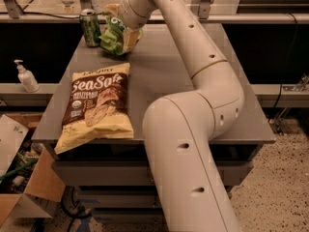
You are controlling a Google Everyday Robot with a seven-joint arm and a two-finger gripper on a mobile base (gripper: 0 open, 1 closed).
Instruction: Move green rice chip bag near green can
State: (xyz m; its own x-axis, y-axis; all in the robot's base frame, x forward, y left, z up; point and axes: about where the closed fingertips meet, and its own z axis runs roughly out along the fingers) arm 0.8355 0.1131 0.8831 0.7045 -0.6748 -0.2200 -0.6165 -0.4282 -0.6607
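The green rice chip bag [117, 36] is a crumpled bright green glossy bag at the back left of the grey table [164, 76]. It lies right beside the green can [90, 27], which stands upright to its left with a silver top. My gripper [117, 19] is at the end of the long cream arm, right on top of the bag's upper edge and partly hidden by it. The bag's lower edge seems to reach the tabletop.
A large cream-and-brown Sea Salt bag [96, 105] lies at the table's front left. A white pump bottle [26, 76] stands on a ledge to the left. Cardboard boxes [19, 197] sit on the floor at the lower left. My arm spans the table's middle.
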